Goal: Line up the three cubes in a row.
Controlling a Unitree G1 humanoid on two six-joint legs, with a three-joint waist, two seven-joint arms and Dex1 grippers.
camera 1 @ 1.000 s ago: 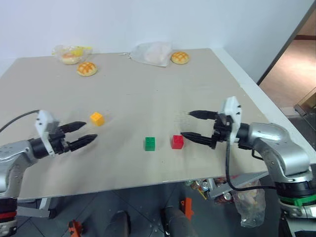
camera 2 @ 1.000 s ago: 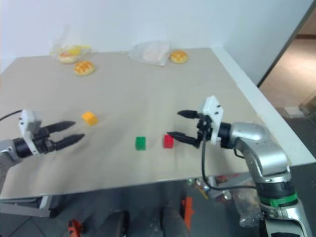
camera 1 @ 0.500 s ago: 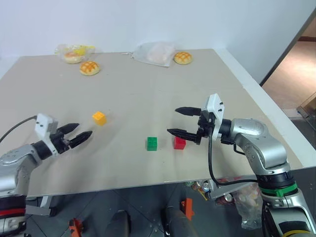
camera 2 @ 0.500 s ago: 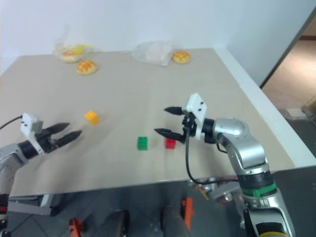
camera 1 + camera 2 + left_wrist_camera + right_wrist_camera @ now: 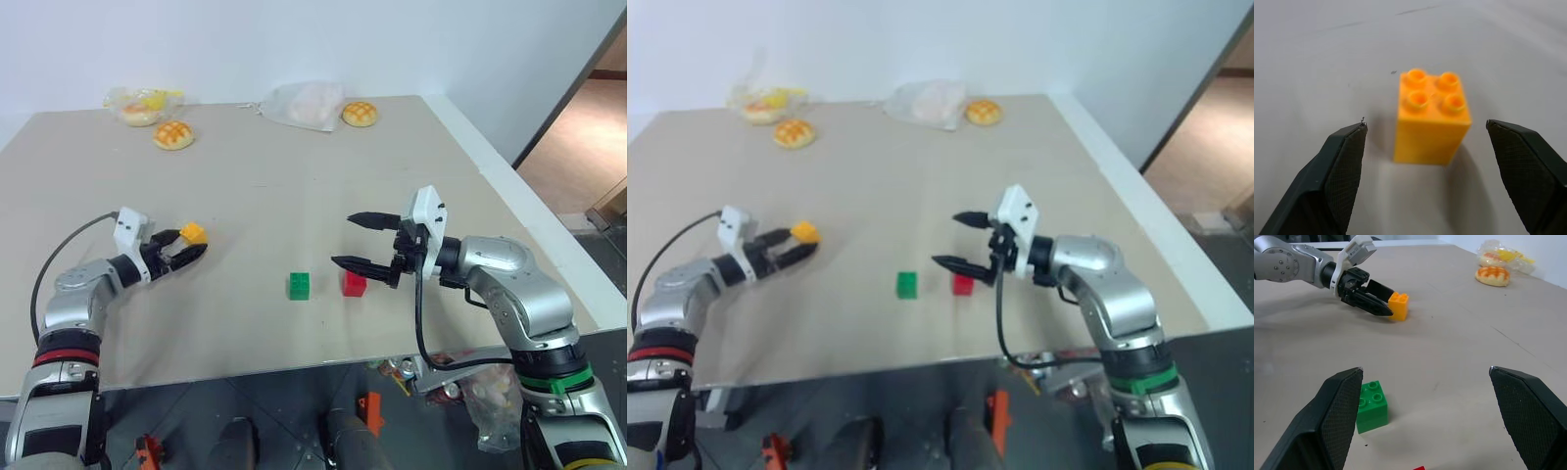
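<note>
Two claws spread, left claw (image 5: 184,246) straddling yellow-orange cube (image 5: 1431,116) untouched, right claw (image 5: 355,241) empty, bagged buns (image 5: 143,105).

We see two silver-grey metal arms with rounded joint housings. Each ends in a black wrist block topped by a white box and a gripper, the left gripper (image 5: 184,248) and the right gripper (image 5: 355,242), with tapered black fingers (image 5: 1344,169) whose pads are cross-hatched. A black cable loops along each arm; the right arm (image 5: 509,284) has a green band.
</note>
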